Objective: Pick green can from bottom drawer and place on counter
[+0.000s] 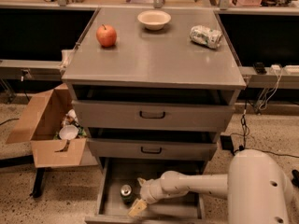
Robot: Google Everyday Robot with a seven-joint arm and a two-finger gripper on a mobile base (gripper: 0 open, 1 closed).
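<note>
The green can stands upright in the open bottom drawer, left of its middle, silver top showing. My gripper is inside the drawer just right of the can, at the end of the white arm that reaches in from the right. One finger points down towards the drawer's front and the other lies behind the can, so the jaws look open with the can at their left. The counter is the grey cabinet top above.
On the counter sit a red apple, a white bowl and a dented white-and-green can. Two shut drawers with black handles hang above the open one. A cardboard box of trash stands on the floor at left.
</note>
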